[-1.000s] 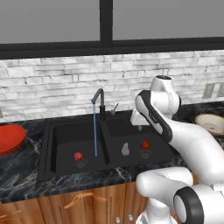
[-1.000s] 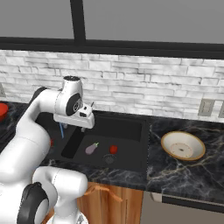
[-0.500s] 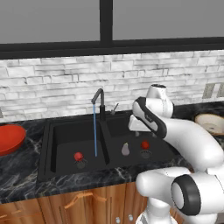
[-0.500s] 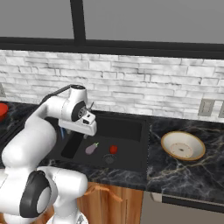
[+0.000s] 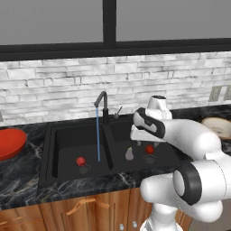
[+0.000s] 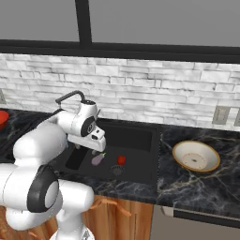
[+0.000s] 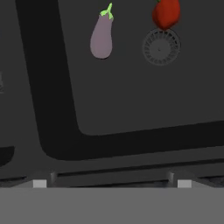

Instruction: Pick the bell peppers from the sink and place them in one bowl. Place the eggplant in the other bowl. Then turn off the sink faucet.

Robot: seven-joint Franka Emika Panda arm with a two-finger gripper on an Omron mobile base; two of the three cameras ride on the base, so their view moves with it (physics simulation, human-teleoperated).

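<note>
The black sink [image 5: 58, 140] holds one bell pepper [image 5: 80, 161] in its left basin. In the right basin a second bell pepper [image 5: 149, 149] [image 6: 121, 160] [image 7: 166, 13] lies by the drain, with the pale eggplant [image 5: 129, 154] [image 6: 97, 160] [image 7: 101, 37] beside it. My gripper [image 5: 145, 140] [image 6: 97, 149] [image 7: 111, 183] hangs open over the right basin's front part, above and apart from both, holding nothing. The faucet [image 5: 102, 103] [image 6: 70, 97] pours a blue stream into the left basin. The red bowl [image 5: 9, 142] sits far left, the tan bowl [image 5: 219, 126] [image 6: 196, 156] on the right.
A dark marbled counter [image 6: 187, 187] surrounds the sink, with a white brick wall and window behind. The divider [image 5: 109, 149] separates the basins. A round drain [image 7: 160, 47] lies just under the right pepper. Wall outlets [image 6: 218, 115] sit at the right.
The arm has swung forward and down, bringing the hand lower over the right basin. The jaws stay wide apart. The vegetables have not moved.
</note>
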